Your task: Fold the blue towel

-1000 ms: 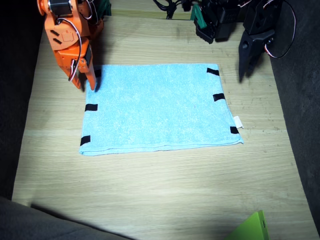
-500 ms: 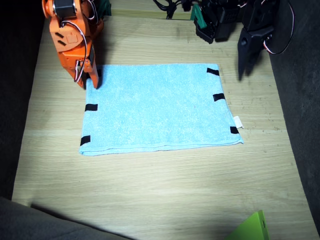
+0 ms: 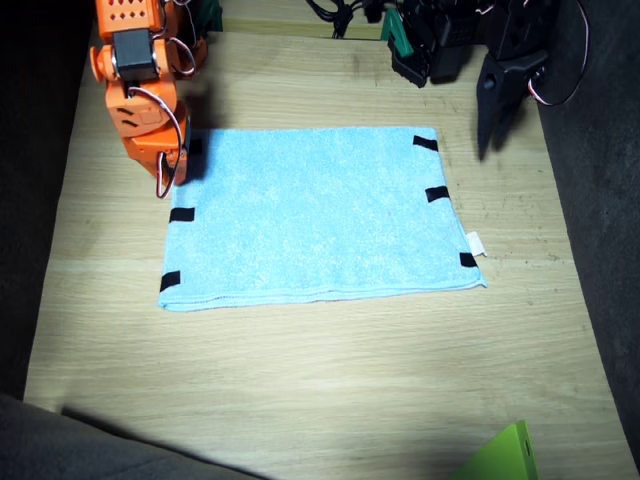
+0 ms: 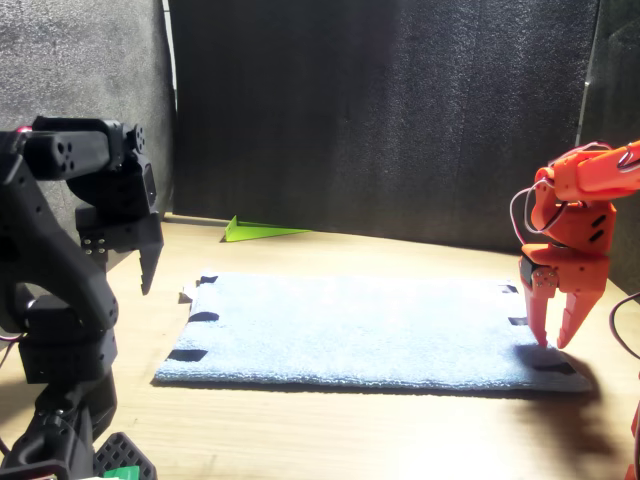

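Right arm [image 3: 140, 95] shifted over blue towel [image 3: 315, 215] corner.

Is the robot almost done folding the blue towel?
Not yet. The blue towel lies flat, unfolded. The right gripper, jaws open, hangs over one towel corner. The left gripper hangs above the table beside the other end. All folding remains.

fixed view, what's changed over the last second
The right gripper has shifted down the picture along the blue towel's short edge, jaws slightly apart over the corner, nothing gripped. The left gripper barely moved. The towel stays flat, the green wedge in place.
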`<state>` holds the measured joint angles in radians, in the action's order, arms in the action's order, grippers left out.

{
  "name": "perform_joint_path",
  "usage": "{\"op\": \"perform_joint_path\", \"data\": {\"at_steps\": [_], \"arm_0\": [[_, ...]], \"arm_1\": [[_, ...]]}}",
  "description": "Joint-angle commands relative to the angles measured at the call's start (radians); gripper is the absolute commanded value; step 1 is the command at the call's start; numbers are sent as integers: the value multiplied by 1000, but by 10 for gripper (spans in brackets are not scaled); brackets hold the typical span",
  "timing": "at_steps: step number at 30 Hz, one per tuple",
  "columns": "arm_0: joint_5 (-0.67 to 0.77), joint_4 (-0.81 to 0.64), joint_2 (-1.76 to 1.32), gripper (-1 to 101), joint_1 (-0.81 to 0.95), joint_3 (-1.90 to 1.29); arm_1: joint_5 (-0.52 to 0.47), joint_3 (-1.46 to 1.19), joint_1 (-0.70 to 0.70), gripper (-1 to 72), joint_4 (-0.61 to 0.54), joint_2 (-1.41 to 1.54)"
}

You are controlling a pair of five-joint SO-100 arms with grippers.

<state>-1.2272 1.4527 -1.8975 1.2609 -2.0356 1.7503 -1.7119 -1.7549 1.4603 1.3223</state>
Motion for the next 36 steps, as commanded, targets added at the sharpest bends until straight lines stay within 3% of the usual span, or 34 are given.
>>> {"op": "perform_joint_path", "data": {"at_steps": [1,5,6,8,10,18,29,36], "arm_0": [[-14,-5,-41,227,23,-26],[-14,-14,-64,224,11,-49],[-12,-17,-71,224,8,-57],[-9,-20,-77,225,5,-63],[-3,-20,-77,227,0,-67],[14,-29,-89,225,-26,-94],[5,-40,-87,228,-20,-112],[-5,-80,-66,230,-9,-138]], "arm_1": [[11,25,-25,1,43,25],[0,15,-52,1,60,64],[-2,15,-57,22,60,77],[0,18,-61,140,64,94],[3,20,-63,170,66,112],[-12,25,-40,195,49,144],[-64,146,12,194,28,-35],[-63,431,14,188,132,-247]]}}
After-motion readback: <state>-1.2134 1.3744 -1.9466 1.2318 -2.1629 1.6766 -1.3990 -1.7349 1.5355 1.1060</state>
